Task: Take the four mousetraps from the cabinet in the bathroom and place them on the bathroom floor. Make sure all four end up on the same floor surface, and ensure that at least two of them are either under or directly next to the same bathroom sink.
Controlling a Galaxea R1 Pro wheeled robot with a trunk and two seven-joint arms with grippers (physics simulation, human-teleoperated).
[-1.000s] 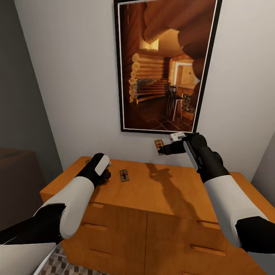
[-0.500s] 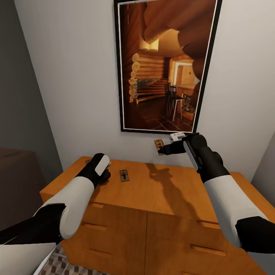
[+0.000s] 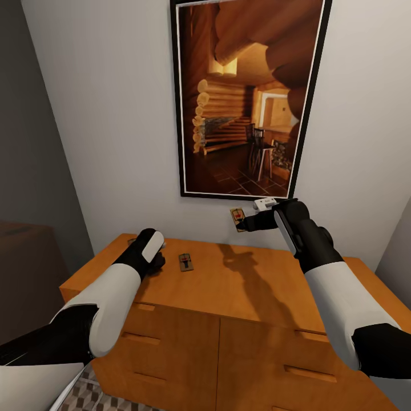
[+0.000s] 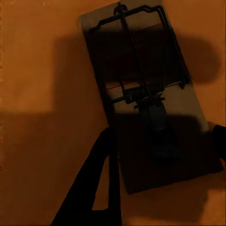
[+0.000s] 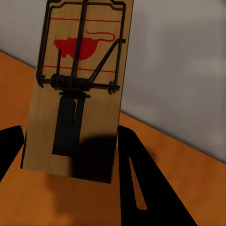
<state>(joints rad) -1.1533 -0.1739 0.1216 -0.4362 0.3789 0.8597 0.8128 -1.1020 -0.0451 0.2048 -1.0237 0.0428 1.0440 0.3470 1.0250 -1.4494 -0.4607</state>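
Orange-brown wooden cabinet top (image 3: 240, 285) under a framed log-cabin picture (image 3: 245, 97): both arms are working mousetraps here.

Right gripper (image 3: 246, 222) is holding one mousetrap (image 3: 237, 218) raised above the surface near the wall; in the right wrist view the trap (image 5: 77, 89) is sitting upright between the dark jaws, which are closing on its lower edges. Left gripper (image 3: 158, 257) is hovering low over the surface with its jaws apart around a second trap (image 4: 146, 94) lying flat, its fingers already against both long edges; a third trap (image 3: 186, 262) is lying just beside that hand. Judging from this, the left jaws should be centring on the slab's long edges and squeezing squarely, keeping clear of the spring bar, before lifting.
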